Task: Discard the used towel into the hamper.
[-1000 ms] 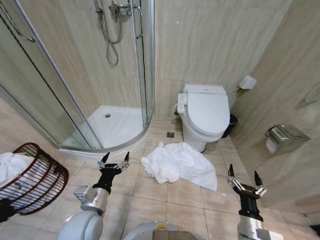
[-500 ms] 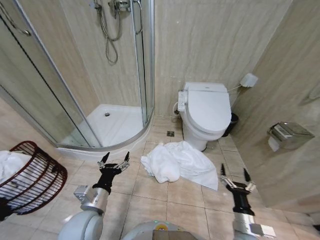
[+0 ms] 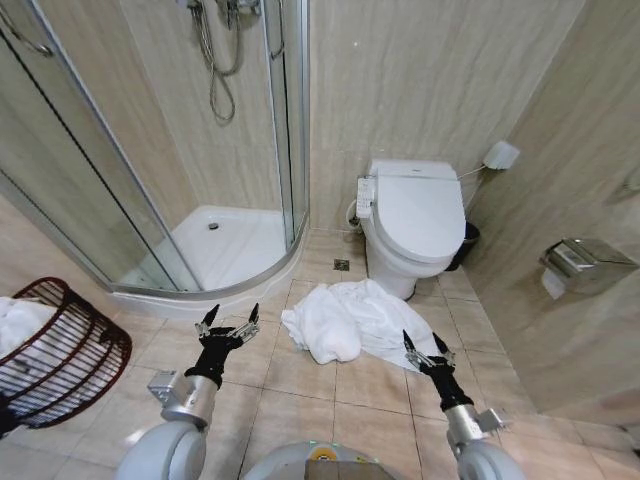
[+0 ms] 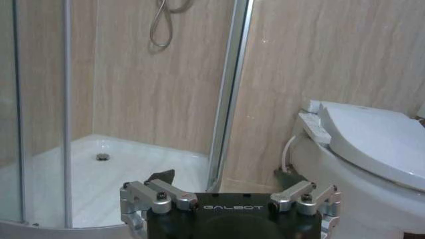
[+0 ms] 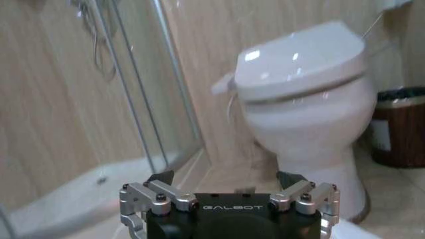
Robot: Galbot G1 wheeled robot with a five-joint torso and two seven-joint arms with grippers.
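Crumpled white towel (image 3: 352,322) on the tiled floor (image 3: 300,385), before the toilet (image 3: 412,222). Right gripper (image 3: 427,346) — fingers spread, grasping nothing — hovers at the towel's near edge. Left gripper (image 3: 229,318), likewise spread and empty, hangs near the shower tray (image 3: 225,250). Hamper (image 3: 62,350) stands at far left, white cloth inside. Both gripper bodies read "GALBOT".

Soft cloth towel (image 3: 350,320), glossy toilet (image 3: 412,222), wicker hamper (image 3: 60,345).
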